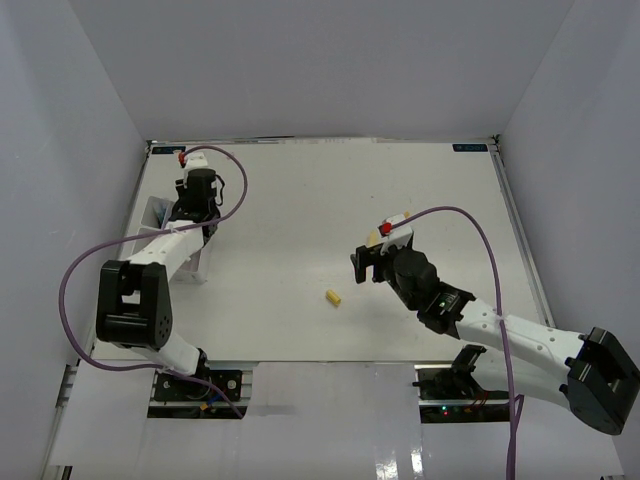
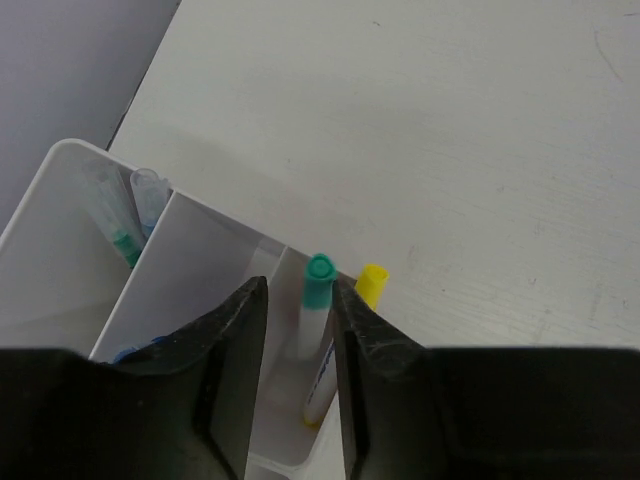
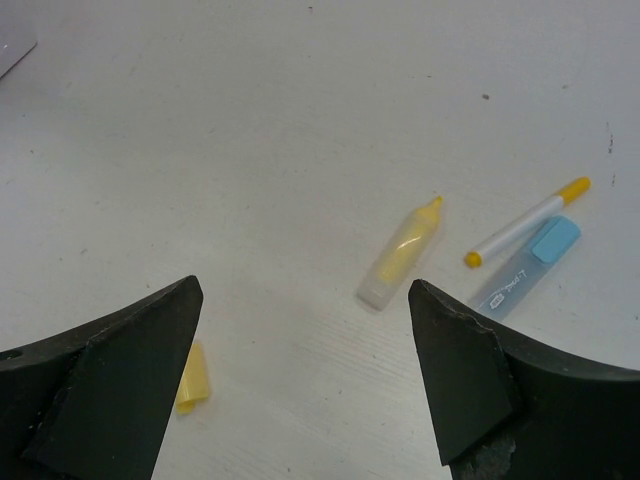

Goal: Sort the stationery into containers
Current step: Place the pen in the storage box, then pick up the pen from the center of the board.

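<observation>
- The left tool (image 2: 298, 295) hangs over the tray (image 2: 190, 270), which stands at the far left of the tabletop (image 1: 300, 200). Its jaws stand a little apart, and I see nothing pinched between them.
- Below the gap, a teal-capped pen (image 2: 318, 300) leans inside one compartment, and a yellow cap (image 2: 372, 283) shows just beside it. The leftmost compartment holds two clear pieces (image 2: 130, 205); I cannot tell what they are.
- The right tool (image 3: 305, 295) is spread wide and holds nothing. It is well above the right half of the tabletop.
- Just beyond its fingers lies a short yellow marker (image 3: 403, 252). To the right of it lie a white pen with a yellow cap (image 3: 527, 222) and a blue-capped marker (image 3: 525, 268), almost touching each other.
- A yellow eraser piece (image 3: 192, 378) lies apart from these, partly hidden by the finger at the left of the wrist view.
- I judge the markers and pens light, stiff and smooth, so they may roll or slip. The best hold is across the middle of the barrel. The eraser piece is probably softer and less slippery, but it is small and needs a low pinch close to the tabletop.
- The white pen and the blue-capped marker lie so close that jaws around one may push the other. The yellow marker has room on both sides and looks easier.
- The tray is well apart from these things, on the left arm's side.
</observation>
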Controlling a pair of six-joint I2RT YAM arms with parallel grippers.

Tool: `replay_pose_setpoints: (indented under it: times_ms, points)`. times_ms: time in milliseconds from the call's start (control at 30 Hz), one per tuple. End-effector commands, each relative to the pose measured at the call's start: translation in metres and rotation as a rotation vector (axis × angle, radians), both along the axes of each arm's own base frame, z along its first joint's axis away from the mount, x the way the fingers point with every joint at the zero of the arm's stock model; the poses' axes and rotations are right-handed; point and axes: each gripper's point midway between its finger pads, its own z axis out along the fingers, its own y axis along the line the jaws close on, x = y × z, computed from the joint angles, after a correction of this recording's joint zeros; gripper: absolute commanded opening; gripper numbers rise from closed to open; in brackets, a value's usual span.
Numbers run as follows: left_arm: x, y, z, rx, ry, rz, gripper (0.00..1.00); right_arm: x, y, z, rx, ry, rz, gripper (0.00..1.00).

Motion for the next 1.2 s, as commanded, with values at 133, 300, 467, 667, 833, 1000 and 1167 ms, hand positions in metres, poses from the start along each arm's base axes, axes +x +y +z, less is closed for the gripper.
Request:
replay_pose_setpoints:
  times_ms: [133, 300, 467, 667, 833, 1000, 1167]
  points:
    - [0.002, -0.011, 0.030, -0.068, -0.055, -0.033, 0.74, 0.014, -0.019, 0.003, 0.023, 0.031, -0.141, 0.92]
    - [-0.008, -0.036, 0.066, -0.176, -0.104, -0.149, 0.98, 0.037, -0.033, -0.001, 0.027, 0.143, -0.274, 0.96]
    - [-0.036, -0.067, 0.115, -0.306, -0.238, -0.304, 0.98, 0.059, -0.042, -0.030, -0.011, 0.297, -0.381, 0.98]
    - [-0.061, -0.085, 0.119, -0.366, -0.310, -0.401, 0.98, 0.096, -0.063, -0.061, 0.034, 0.396, -0.539, 0.88]
    - [-0.062, -0.089, 0.125, -0.384, -0.322, -0.416, 0.98, 0.124, -0.057, -0.071, 0.026, 0.419, -0.575, 0.77]
    - [-0.063, -0.099, 0.127, -0.416, -0.316, -0.457, 0.98, 0.142, -0.054, -0.078, 0.026, 0.434, -0.599, 0.69]
    - [-0.065, -0.101, 0.128, -0.417, -0.317, -0.465, 0.98, 0.151, -0.059, -0.092, 0.047, 0.472, -0.671, 0.65]
